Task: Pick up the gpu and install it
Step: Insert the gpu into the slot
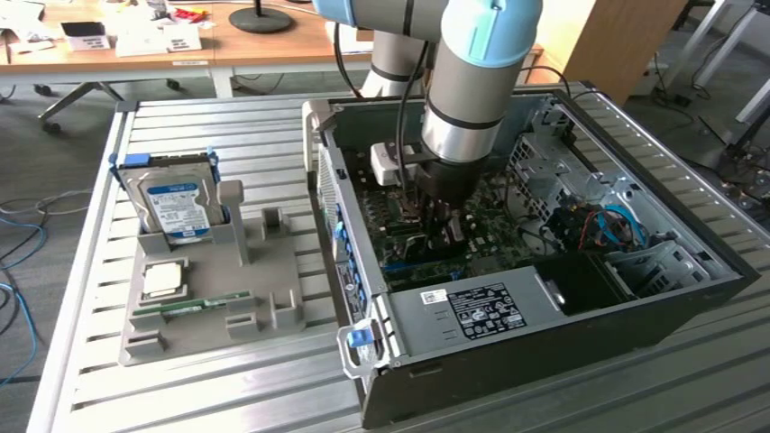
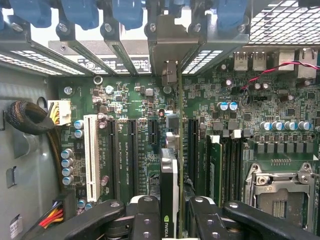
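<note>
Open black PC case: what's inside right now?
Inside the open black PC case: green motherboard with a white slot, and the gpu card standing edge-on in the tool over the slots. Its bottom edge and the slot beneath are covered.

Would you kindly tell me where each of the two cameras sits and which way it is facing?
Exterior view: off the arm, raised, looking down at the open computer case and parts holder; the arm's grey and blue links reach into the case.
Wrist view: on the wrist, facing the motherboard; the end effector shows, shut on the gpu.
Shared: case interior, motherboard and end effector.
</note>
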Tool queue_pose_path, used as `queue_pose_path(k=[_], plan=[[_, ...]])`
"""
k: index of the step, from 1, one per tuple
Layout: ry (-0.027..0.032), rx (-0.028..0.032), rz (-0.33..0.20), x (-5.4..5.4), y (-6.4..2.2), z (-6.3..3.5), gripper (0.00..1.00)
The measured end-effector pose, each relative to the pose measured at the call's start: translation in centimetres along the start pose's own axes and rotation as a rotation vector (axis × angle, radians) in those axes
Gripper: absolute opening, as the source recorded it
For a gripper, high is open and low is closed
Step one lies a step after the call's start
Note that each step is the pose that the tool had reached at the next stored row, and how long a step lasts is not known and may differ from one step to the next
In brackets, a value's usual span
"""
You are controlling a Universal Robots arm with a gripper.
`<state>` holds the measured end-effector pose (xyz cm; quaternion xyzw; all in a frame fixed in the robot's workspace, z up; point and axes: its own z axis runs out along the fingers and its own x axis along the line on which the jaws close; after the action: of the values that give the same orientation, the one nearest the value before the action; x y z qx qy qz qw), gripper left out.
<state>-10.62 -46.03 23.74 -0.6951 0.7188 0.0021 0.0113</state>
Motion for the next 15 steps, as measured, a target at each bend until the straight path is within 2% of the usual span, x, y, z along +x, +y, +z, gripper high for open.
queue_pose_path(k=[7,8,9,11,12,13,15], plan=[[-0.0009,0.0002,0.001,-0.01,0.04,0.04,0.28],[-0.0008,0.0004,0.001,-0.01,0.02,0.04,0.33],[-0.0003,0.0002,0.0,-0.01,0.0,0.02,0.33],[-0.0002,0.0001,0.0,0.0,0.0,0.01,0.45],[-0.0002,0.0001,0.0,0.0,0.0,0.01,0.45],[-0.0001,0.0001,0.0,0.0,0.0,0.01,0.52],[-0.0002,0.0001,0.0,0.0,0.0,0.01,0.52]])
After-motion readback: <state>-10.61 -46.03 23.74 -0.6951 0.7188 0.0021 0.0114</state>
